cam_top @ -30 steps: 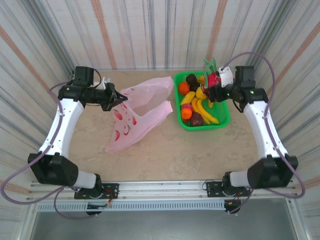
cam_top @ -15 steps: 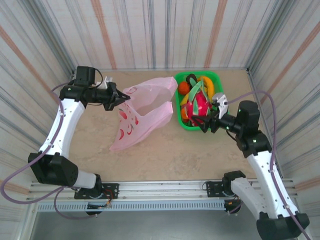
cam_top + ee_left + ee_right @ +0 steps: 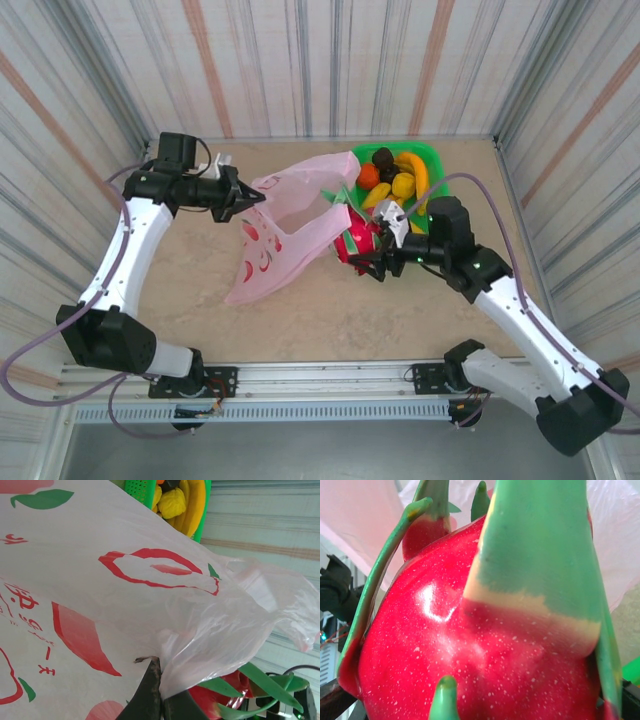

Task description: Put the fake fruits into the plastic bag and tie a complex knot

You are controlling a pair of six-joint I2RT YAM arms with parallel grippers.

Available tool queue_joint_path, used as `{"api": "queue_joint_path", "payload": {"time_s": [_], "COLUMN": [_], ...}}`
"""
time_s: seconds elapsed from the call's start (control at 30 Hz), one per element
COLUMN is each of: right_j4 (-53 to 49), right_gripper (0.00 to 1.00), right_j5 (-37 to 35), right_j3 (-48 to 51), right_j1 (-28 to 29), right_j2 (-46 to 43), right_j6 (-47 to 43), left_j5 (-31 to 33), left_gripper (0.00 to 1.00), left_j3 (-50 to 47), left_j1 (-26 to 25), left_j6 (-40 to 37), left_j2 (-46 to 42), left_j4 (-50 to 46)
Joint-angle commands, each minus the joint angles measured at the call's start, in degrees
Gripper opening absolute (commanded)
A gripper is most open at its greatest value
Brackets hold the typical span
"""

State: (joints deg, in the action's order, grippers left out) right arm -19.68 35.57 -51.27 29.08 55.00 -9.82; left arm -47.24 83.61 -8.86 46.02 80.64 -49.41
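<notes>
- Table (image 3: 330, 310): flat beige stone-look top with pale veining, running up to the striped walls on three sides.
- Pink plastic bag (image 3: 262, 262): left of centre, red and green print. Its near end lies flat on the top; its far end is raised off it.
- Green tray (image 3: 428, 153): sits flat at the far right, near the back corner, just beside the bag's raised end; can't tell if they touch.
- Metal rail (image 3: 330, 383): along the near edge, with the left arm base (image 3: 195, 381) and right arm base (image 3: 455, 377) on it.
</notes>
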Motion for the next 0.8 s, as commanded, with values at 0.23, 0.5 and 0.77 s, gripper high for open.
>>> {"api": "queue_joint_path", "payload": {"time_s": [0.23, 0.5, 0.77], "right_j4": [-10.35, -4.64, 1.88], "right_gripper": [0.61, 0.6, 0.6], "right_j5": [-1.86, -0.67, -2.18], "right_j3": [-10.66, -13.76, -15.77], "right_j1": [3.41, 4.05, 6.19], "right_j2": [8.03, 9.63, 12.71], "right_j6": [-3.45, 0.76, 2.67], "left_j5": [0.62, 1.17, 2.24], "left_gripper": [0.0, 0.0, 0.0], "left_j3": [2.77, 3.74, 3.64], "left_j1": [-2.51, -4.06, -5.44], "left_j6": [-10.01, -12.88, -12.8], "left_j2": [-1.27, -1.45, -1.53], "left_j4": [-3.02, -4.47, -4.65]}}
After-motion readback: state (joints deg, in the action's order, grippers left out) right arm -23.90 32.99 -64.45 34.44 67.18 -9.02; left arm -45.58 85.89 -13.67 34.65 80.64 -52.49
